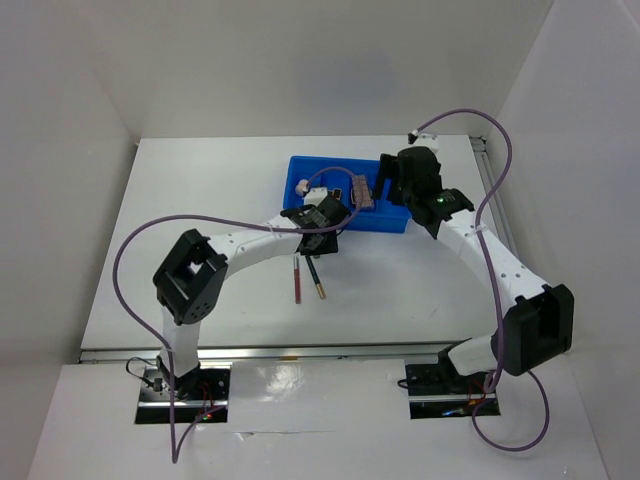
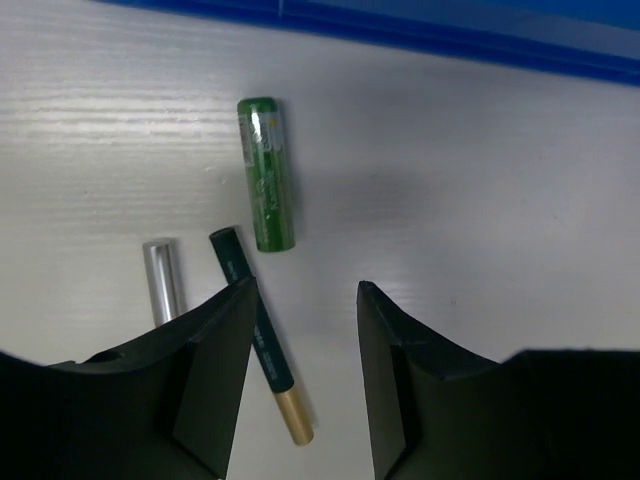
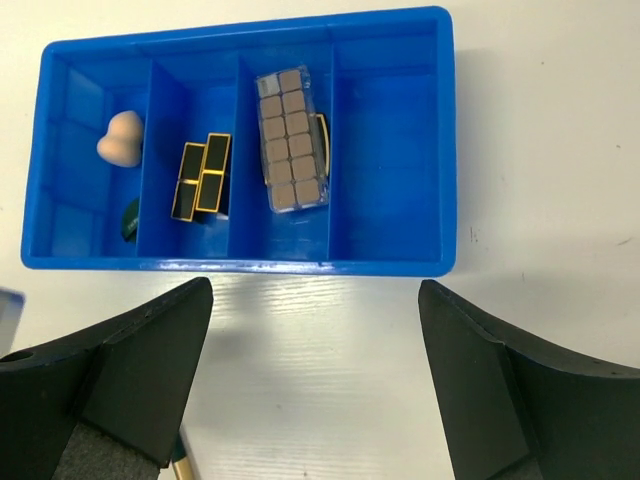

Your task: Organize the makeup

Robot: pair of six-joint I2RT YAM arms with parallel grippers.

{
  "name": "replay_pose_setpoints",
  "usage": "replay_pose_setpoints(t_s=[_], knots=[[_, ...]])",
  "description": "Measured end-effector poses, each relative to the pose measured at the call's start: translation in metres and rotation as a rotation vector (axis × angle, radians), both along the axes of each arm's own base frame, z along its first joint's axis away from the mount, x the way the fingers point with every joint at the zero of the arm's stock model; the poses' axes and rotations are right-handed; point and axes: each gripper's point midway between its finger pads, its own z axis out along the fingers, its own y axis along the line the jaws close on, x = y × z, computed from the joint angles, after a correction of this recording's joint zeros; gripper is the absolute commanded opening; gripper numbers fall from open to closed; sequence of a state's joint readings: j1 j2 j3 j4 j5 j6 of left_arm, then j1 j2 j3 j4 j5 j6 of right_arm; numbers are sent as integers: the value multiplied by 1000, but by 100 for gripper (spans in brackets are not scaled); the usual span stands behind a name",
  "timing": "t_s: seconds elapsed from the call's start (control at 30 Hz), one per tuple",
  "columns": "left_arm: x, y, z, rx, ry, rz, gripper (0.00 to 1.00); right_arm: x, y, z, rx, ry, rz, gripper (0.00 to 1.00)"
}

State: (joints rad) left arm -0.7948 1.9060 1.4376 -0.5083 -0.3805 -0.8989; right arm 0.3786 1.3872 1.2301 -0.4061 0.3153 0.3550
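Observation:
On the table just in front of the blue bin (image 2: 420, 35) lie a green tube (image 2: 266, 172), a dark green pencil with a gold end (image 2: 255, 330) and a silver-capped pencil (image 2: 162, 280). My left gripper (image 2: 305, 290) hangs open above them with nothing between its fingers; the dark pencil runs under its left finger. In the bin's compartments sit a peach egg sponge (image 3: 122, 140), a dark green sponge (image 3: 130, 218), two black-gold palettes (image 3: 200, 178) and a pinkish palette (image 3: 290, 140). My right gripper (image 3: 315, 290) stands wide open over the right end of the bin, holding nothing.
The bin (image 1: 300, 165) sits at the table's far middle, and its right-hand compartment (image 3: 385, 150) holds nothing. Both pencils (image 1: 298, 280) (image 1: 316, 278) show below the left gripper (image 1: 320, 238). The right gripper (image 1: 388, 182) is over the bin's right end. White walls enclose the table.

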Motion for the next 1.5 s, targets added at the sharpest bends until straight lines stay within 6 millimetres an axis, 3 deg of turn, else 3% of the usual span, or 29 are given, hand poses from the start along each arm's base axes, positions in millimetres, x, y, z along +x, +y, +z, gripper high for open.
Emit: replay_pose_setpoints(t_s=[0.17,0.43,0.6,0.67,0.8,0.83,0.93,1.0,1.13,1.33,1.43,1.5], knots=[[18,-2,-14,45,-20,37,56,-3,1,-1,1,11,8,91],[31,19,-28,101,-24,109,58,-11,-2,1,-3,23,10,91],[37,21,-44,128,-7,116,51,-13,-4,5,-2,17,7,91],[39,19,-51,134,0,115,47,-14,-4,4,-4,21,7,91],[43,14,-48,122,-13,115,30,-16,-5,3,-9,27,4,91],[44,14,-48,122,-15,113,18,-16,-6,3,-10,27,1,91],[43,12,-47,124,-17,102,0,-17,-8,3,-15,29,-5,91],[42,10,-45,132,-23,74,0,-18,-9,3,-17,29,-7,91],[24,-7,-27,115,-21,-32,0,-19,-9,5,-17,27,-9,91],[-12,-39,39,-7,-45,-231,0,-19,-9,6,-3,24,-17,91],[-9,-49,74,-34,-114,-283,0,-20,-9,6,2,25,-20,91],[6,-58,98,-49,-163,-300,0,-20,-9,7,5,22,-25,91]])
